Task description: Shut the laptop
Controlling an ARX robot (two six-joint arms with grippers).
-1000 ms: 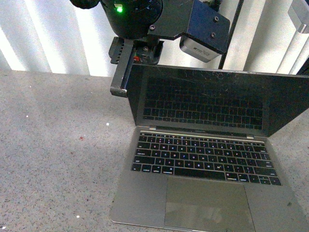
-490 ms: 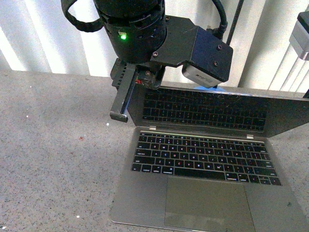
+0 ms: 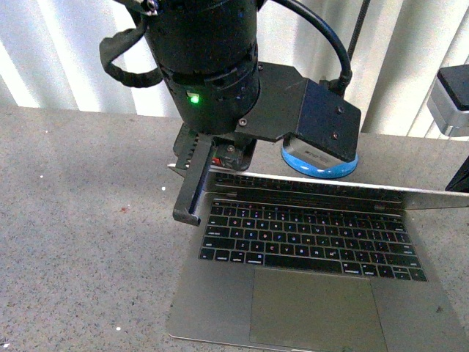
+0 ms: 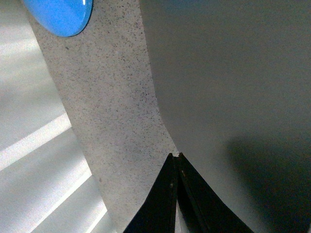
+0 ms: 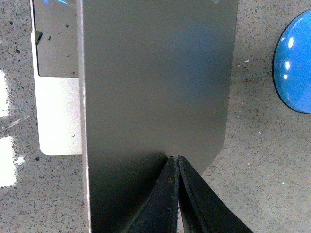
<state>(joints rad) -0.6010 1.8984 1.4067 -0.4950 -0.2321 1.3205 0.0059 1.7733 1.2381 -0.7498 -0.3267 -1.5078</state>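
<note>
The laptop is sitting on the speckled grey table, its lid still about half open over the keys (the whole keyboard is showing). The left gripper is touching the lid's back near its left corner, fingers pressed together with nothing between them. The right gripper is likewise pinched closed and empty, its tip meeting the lid. A blue disc is lying just behind the laptop.

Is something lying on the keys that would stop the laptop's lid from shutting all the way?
Nothing visible does. On the laptop, the keyboard and trackpad look bare under the half-open lid. The blue disc lies behind it, out of the way.
</note>
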